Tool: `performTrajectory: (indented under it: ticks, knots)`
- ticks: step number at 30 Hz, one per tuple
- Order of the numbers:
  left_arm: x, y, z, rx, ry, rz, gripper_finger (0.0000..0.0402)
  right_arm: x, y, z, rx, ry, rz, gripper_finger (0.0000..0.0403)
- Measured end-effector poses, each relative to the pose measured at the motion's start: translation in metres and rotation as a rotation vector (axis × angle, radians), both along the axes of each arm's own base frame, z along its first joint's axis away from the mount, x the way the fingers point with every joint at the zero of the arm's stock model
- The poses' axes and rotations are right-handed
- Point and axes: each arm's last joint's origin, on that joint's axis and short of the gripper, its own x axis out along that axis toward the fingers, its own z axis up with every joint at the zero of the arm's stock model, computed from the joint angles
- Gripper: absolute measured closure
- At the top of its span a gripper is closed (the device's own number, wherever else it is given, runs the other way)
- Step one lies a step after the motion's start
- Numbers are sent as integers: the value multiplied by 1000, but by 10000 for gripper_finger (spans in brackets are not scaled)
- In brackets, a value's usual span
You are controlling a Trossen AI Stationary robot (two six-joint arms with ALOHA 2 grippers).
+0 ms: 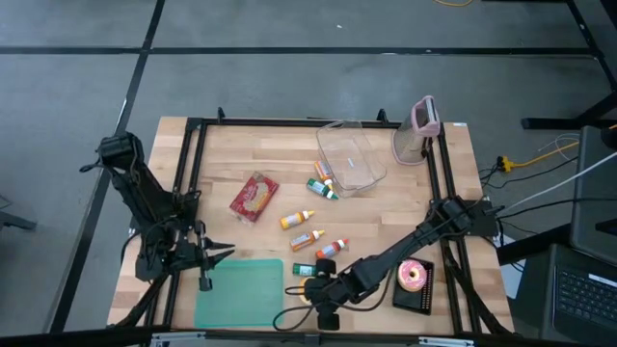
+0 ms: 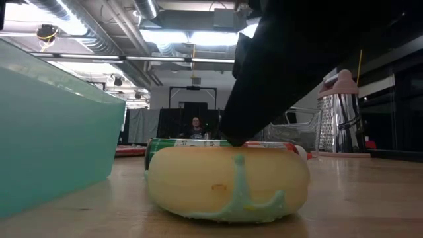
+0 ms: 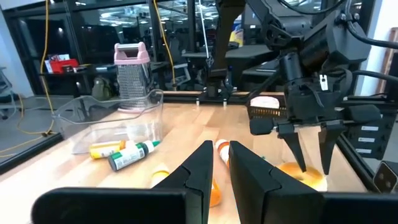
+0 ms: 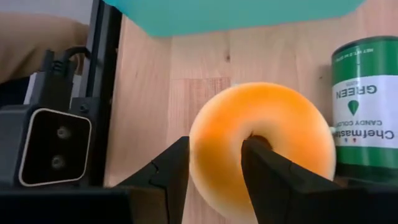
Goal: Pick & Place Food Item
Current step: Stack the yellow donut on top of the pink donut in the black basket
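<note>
The right hand [image 4: 214, 165] is down at the near edge of the counter [image 1: 386, 217], fingers spread and straddling one side of the orange donut [image 4: 264, 146] — one finger [image 4: 267, 165] dips into the hole, the other sits just outside the rim, and they have not pinched in on it yet. The donut lies flat on the wood, just right of the teal mat [image 1: 241, 294] and touching or nearly touching the green can [image 4: 365, 102]. Here is the risk: the grip would take only a narrow slice of a soft ring, so if the fingers close off-centre the donut could tilt, swing, or tear out as it lifts. In the low view the dark finger presses on the donut's top, and a push downward could squash it or skid it along the counter. The can lies so near that a sideways nudge could roll it or drag it along. The left hand [image 3: 221, 168] waits over the near left corner, fingers close together and holding nothing, well apart from the action. Bottles [image 1: 308, 226] lie scattered mid-counter on the way to the clear bin [image 1: 352, 159] at the far side, so a low carry could clip them.
</note>
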Motion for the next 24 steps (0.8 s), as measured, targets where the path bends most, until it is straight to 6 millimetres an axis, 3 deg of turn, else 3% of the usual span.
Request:
performTrajectory:
  ticks: [16, 24]
  knots:
    - [0, 0, 0, 6, 3, -6, 352, 1, 2, -7, 68, 47, 8, 257]
    - [0, 0, -1, 9, 4, -6, 352, 5, 3, -24, 62, 60, 1, 257]
